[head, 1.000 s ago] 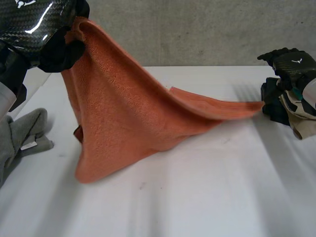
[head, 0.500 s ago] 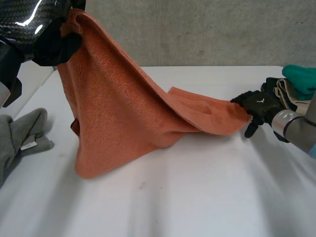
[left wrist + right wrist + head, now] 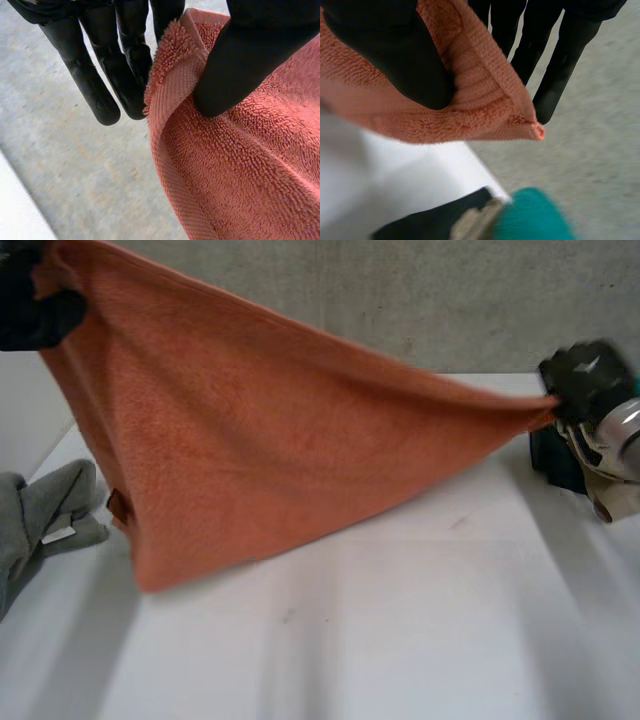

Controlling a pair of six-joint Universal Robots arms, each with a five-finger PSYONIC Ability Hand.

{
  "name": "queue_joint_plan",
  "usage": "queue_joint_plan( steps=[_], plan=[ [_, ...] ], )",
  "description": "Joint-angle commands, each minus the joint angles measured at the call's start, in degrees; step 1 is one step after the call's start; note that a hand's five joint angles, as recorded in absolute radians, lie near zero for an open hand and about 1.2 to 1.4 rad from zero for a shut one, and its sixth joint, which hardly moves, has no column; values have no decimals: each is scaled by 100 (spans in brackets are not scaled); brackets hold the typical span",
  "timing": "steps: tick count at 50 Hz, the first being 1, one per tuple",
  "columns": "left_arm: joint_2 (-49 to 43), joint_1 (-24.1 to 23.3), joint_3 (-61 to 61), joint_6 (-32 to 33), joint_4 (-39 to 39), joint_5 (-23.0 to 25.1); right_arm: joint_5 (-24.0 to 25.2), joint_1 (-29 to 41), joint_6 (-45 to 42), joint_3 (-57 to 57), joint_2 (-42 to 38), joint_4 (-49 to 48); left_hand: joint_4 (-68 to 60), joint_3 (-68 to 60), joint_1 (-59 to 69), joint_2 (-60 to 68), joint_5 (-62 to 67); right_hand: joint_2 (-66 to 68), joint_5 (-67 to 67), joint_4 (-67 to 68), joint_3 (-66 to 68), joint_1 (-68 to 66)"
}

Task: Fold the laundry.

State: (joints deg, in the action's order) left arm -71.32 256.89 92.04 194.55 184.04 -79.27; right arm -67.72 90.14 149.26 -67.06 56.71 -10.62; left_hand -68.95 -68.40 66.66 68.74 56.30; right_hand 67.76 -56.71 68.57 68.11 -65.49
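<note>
Head view: the towel (image 3: 260, 430) is held stretched over the table (image 3: 420, 640), its corners gripped by the left hand (image 3: 35, 310) and right hand (image 3: 585, 378). Left wrist view: the hem is clamped between thumb and fingers. Right wrist view: the corner is pinched close to its tip and could be pulled free under tension.

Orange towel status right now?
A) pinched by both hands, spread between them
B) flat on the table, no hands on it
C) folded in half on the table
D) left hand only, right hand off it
A: the left hand pinches the orange towel between thumb and fingers, the right hand pinches it near a corner, and the towel stretches between them.
</note>
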Motion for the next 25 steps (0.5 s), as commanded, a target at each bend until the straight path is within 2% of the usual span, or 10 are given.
queue_joint_plan(
  steps=[1,5,8,14,18,19,22,23,25],
  plan=[
    [-128,923,-90,-329,-596,34,487,-436,-98,201,1957,1562,-1105,-1160,1334,1126,1370,1224,-1329,1143,1189,-1451],
    [-408,1328,-107,-461,-965,165,505,-559,-318,544,2248,2265,-1105,-1160,1334,1126,1370,1224,-1329,1143,1189,-1451],
    [-820,1486,-107,-488,-1264,367,496,-393,-616,720,2240,2826,-1105,-1160,1334,1126,1370,1224,-1329,1143,1189,-1451],
    [-1884,1241,-361,-462,-1345,421,453,204,-1232,747,1713,3207,-1105,-1160,1334,1126,1370,1224,-1329,1143,1189,-1451],
    [-2833,942,-967,-400,-1204,105,-135,548,-1399,939,993,2926,-1105,-1160,1334,1126,1370,1224,-1329,1143,1189,-1451],
    [-3200,872,-1299,-365,-1117,-87,-502,635,-1408,1131,687,2717,-1105,-1160,1334,1126,1370,1224,-1329,1143,1189,-1451],
    [-3712,845,-1898,-321,-949,-352,-1040,697,-1400,1484,246,2329,-1105,-1160,1334,1126,1370,1224,-1329,1143,1189,-1451],
    [-4027,828,-2353,-304,-818,-466,-1355,750,-1408,1781,-17,1971,-1105,-1160,1334,1126,1370,1224,-1329,1143,1189,-1451],
    [-4310,810,-2864,-286,-633,-520,-1533,777,-1391,2134,-247,1592,-1105,-1160,1334,1126,1370,1224,-1329,1143,1189,-1451]
  ],
)
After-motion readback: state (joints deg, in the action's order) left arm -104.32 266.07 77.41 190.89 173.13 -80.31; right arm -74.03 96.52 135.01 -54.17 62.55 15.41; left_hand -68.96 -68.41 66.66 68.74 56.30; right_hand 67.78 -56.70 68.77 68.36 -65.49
